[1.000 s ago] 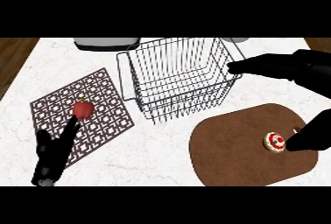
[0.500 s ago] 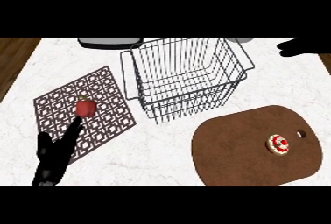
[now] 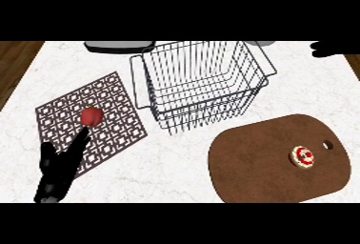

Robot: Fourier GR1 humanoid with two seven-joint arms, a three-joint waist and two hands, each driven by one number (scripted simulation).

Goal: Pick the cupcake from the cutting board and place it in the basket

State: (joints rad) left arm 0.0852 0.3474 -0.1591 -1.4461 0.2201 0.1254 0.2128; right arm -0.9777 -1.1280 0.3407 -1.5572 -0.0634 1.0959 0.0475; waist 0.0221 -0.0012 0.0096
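Here's the cupcake, white with red on top, sitting out on the brown cutting board toward its right side, just below the small hole near the board's edge. Nothing is touching it! The board lies at the lower right of the white marbled desk. Up and to the left of it stands the wire basket, upright and open at the top, near the board's upper left edge but apart from it. Over on the left, the left hand comes in from the lower edge and lies over the corner of a patterned brown mat. Its fingers are stretched out straight and apart, holding nothing, the longest tip pointing up at a small red item that sits on the mat; whether tip and red item actually touch, I can't tell. Now the right hand: only a dark piece of it shows at the far upper right edge, well away from the cupcake, and I cannot tell how it is set. Behind the basket, at the desk's far edge, a grey object peeks in, with a second grey shape at the basket's right rear corner.
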